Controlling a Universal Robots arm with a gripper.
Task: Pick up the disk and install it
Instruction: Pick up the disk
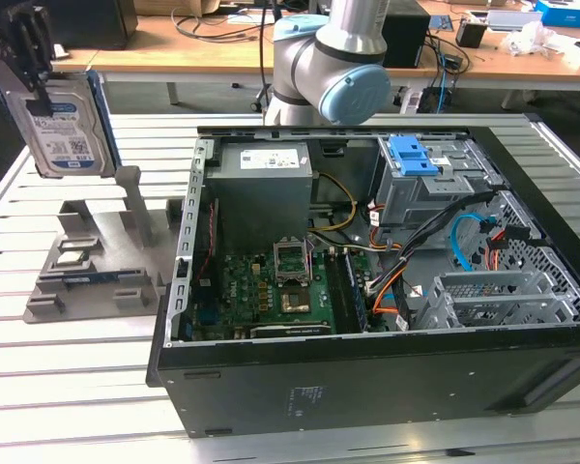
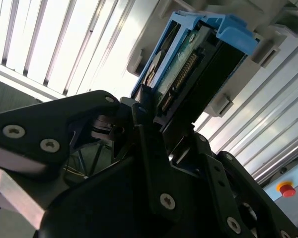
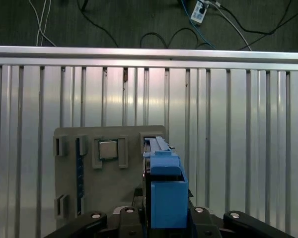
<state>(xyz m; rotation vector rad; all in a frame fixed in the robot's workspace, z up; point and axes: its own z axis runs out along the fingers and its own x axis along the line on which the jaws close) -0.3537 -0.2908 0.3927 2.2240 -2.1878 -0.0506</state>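
Note:
The disk (image 1: 66, 130), a silver hard drive with a white-and-blue label and a blue frame, hangs upright in the air at the exterior view's far left. It is above the grey holder (image 1: 87, 271). My gripper (image 1: 31, 77) is shut on its upper end. In the second wrist view the black fingers (image 2: 146, 119) clamp the disk (image 2: 188, 69) on both sides, and its connector edge shows. In the first wrist view the disk's blue frame (image 3: 165, 186) stands between the jaws, over the holder (image 3: 109, 198).
An open computer case (image 1: 271, 387) lies on the slatted metal table (image 1: 77, 387). Inside are a grey power supply box (image 1: 266, 179), a green motherboard (image 1: 271, 290), cables and a drive bay with a bare blue bracket (image 1: 413, 155). The holder carries a small chip (image 3: 108, 149).

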